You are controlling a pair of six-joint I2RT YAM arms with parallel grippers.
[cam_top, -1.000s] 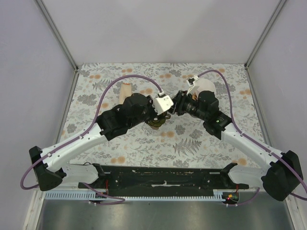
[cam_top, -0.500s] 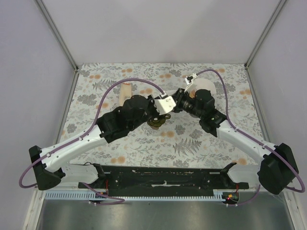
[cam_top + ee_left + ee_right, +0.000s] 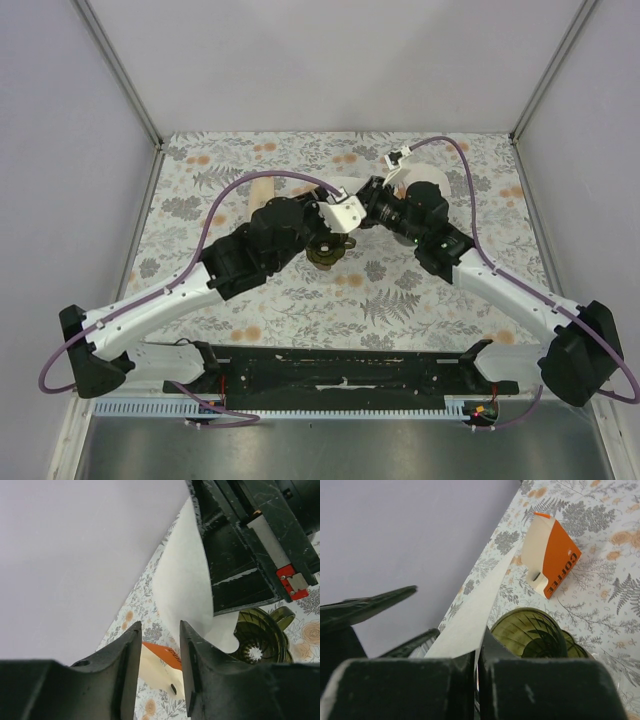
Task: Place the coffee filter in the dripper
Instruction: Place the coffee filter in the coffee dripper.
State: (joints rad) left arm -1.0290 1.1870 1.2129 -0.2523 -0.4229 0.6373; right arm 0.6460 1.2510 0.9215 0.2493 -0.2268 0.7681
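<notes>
My right gripper (image 3: 477,667) is shut on the edge of a white paper coffee filter (image 3: 475,612), which it holds tilted in the air above the dripper. The dark green ribbed dripper (image 3: 535,635) stands on a clear glass server just below; it also shows in the top view (image 3: 325,252) and the left wrist view (image 3: 262,640). My left gripper (image 3: 157,667) is open and empty, right beside the filter (image 3: 182,585) without touching it. In the top view the two grippers meet above the dripper, left (image 3: 338,200) and right (image 3: 373,205).
An orange and cream filter box (image 3: 550,560) marked COFFEE lies on the cloth behind the dripper, seen also in the top view (image 3: 262,188). A white round object (image 3: 428,180) sits behind my right wrist. Grey walls close in the back and both sides.
Both grippers have shifted a little toward the back of the table, with the filter now in the right one. The dripper and the box have not moved.
</notes>
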